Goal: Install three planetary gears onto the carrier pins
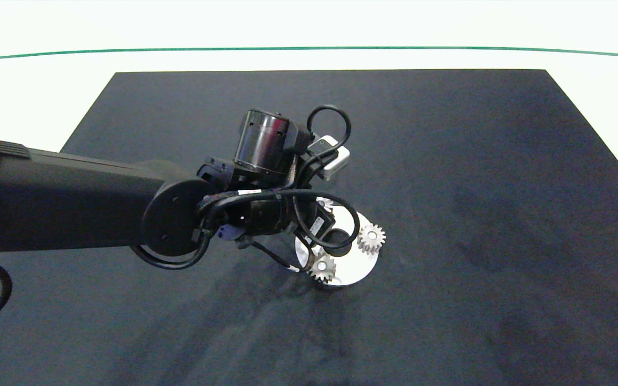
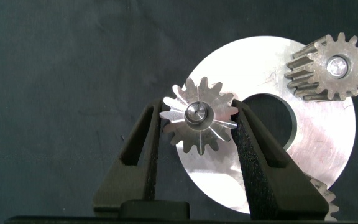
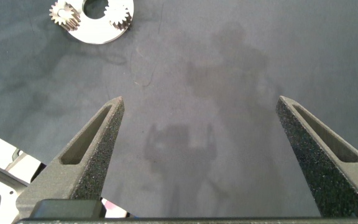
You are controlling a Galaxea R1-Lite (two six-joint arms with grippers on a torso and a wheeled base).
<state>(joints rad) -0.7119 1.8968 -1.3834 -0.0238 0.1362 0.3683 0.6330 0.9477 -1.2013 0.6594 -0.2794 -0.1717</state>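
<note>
Pinching a hard, slippery little gear by its teeth, the left gripper probably seats it on a pin; right gripper gapes empty.

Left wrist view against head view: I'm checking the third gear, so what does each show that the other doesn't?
Only the left wrist view shows the left pincer with its fingers against a planetary gear, which sits over the white disc with a pin end in its bore.

Only the head view shows the left arm reaching in above the disc, partly hiding that gear, and the whole dark mat.

Both show the disc and two other gears on it.
</note>
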